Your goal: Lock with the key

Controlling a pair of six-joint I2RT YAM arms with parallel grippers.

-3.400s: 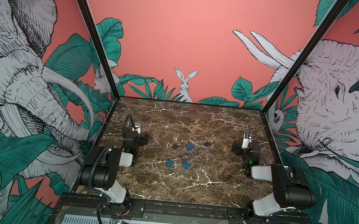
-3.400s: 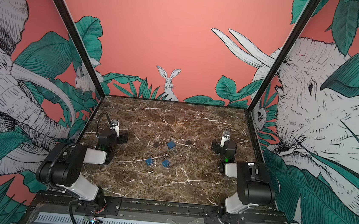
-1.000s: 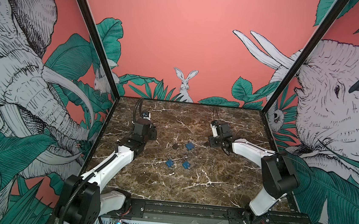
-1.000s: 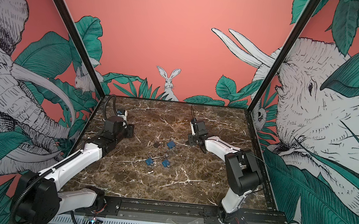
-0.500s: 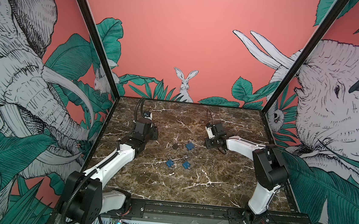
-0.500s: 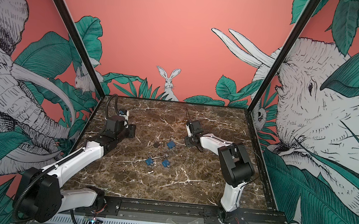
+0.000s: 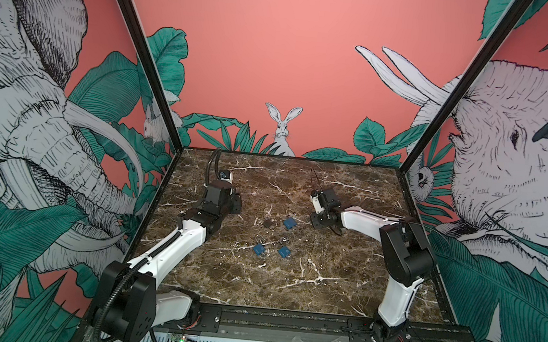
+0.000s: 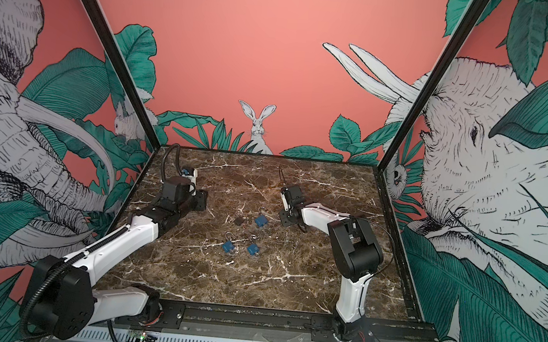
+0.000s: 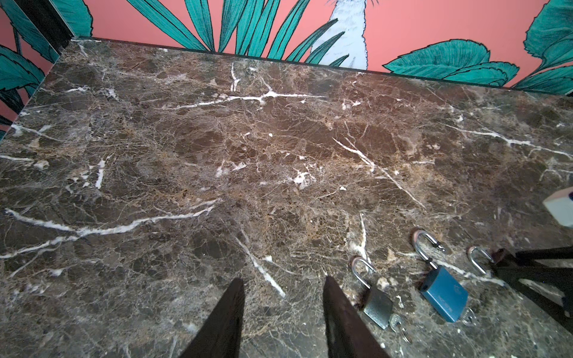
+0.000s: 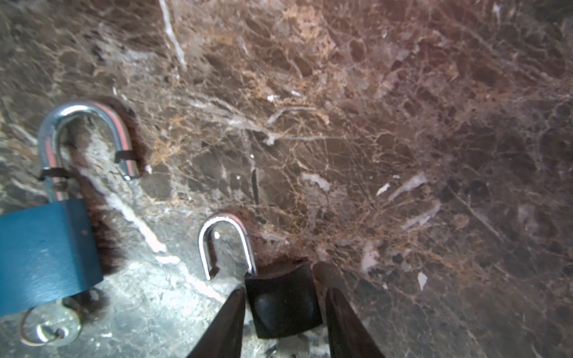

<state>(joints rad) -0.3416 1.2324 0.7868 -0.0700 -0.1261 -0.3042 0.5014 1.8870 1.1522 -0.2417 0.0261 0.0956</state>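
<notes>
- Approach complete: we see the right gripper [image 10: 285, 291] now straddling the black padlock [image 10: 283, 310] near mid-worktop [image 10: 403, 155], jaws narrowing, not yet pinching.
- Spread and empty, the left gripper [image 9: 282, 279] hovers; we judge the grasp comes next.

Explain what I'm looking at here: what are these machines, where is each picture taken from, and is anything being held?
A white-and-black left robot arm and a matching right robot arm are mounted at the front edge of a brown marble tabletop. Both top views look down from above the front. Each wrist view rides on one arm, looking past its two-fingered end effector. Small blue padlocks and a dark grey padlock lie mid-table. The left end effector is open over bare marble, holding nothing. The right end effector straddles a small black padlock with an open steel shackle, its fingers not yet clamped. A blue padlock with a key in it lies beside.
</notes>
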